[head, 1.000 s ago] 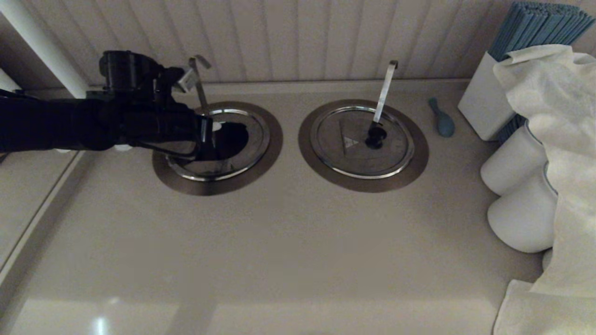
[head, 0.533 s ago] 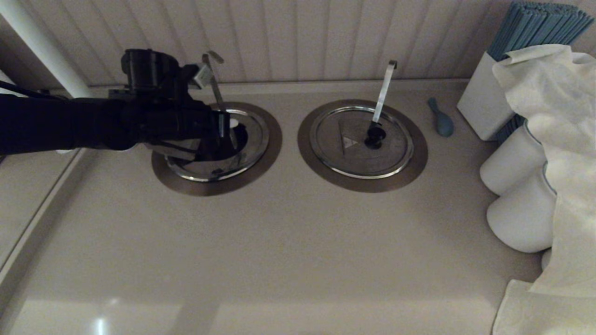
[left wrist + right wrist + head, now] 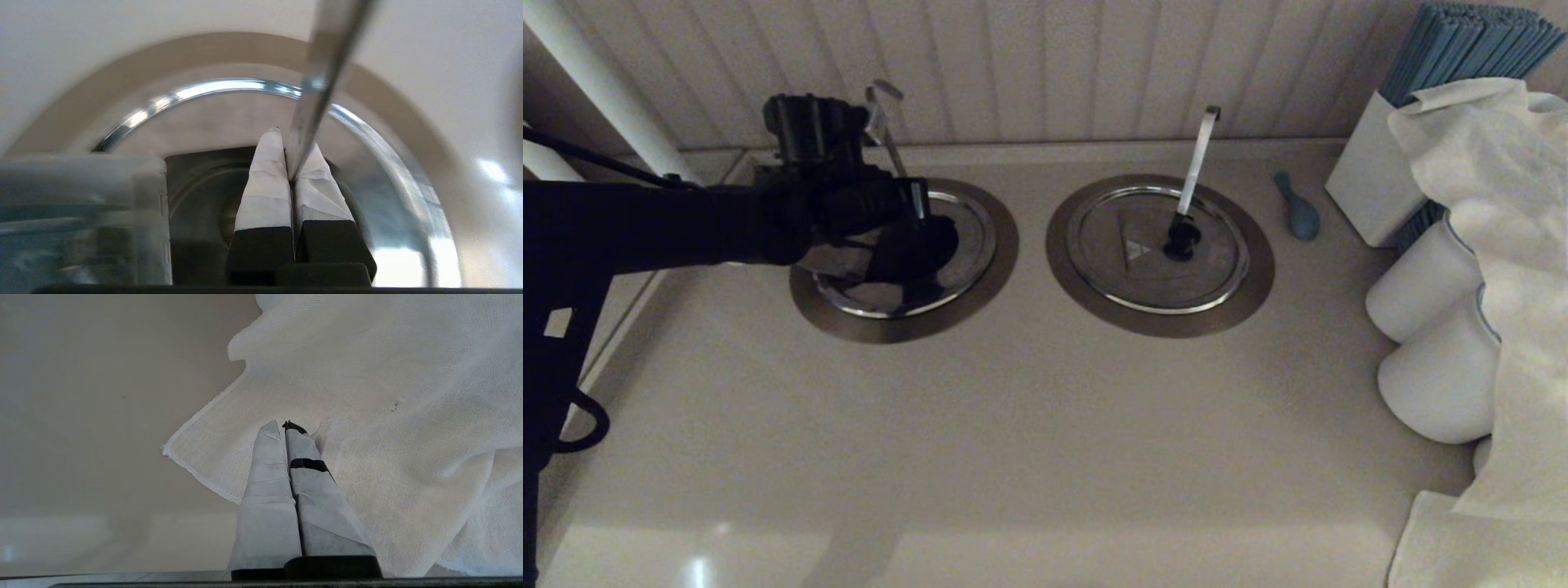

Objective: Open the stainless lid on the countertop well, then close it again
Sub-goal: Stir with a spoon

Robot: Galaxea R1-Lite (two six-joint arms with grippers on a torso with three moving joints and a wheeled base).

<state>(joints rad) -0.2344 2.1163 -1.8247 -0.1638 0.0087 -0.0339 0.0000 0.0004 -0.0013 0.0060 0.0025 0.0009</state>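
Observation:
The stainless lid's flap stands open over the countertop well, whose brown flange rings it at the back left of the counter. My left gripper reaches in from the left and is shut over the lid's centre; the black knob is hidden under the fingers. In the left wrist view the taped fingertips press together above the lid. The slim hook-tipped handle is held between them. My right gripper is shut and empty over a white cloth, outside the head view.
The twin lid with its broad pale handle covers the well to the right. A blue spoon-like piece, a white box of blue sticks, white jars and a draped cloth crowd the right side. A panelled wall stands behind.
My left arm has moved right and toward the wall with the slim handle. The lid's flap is still open, and the dark opening still shows.

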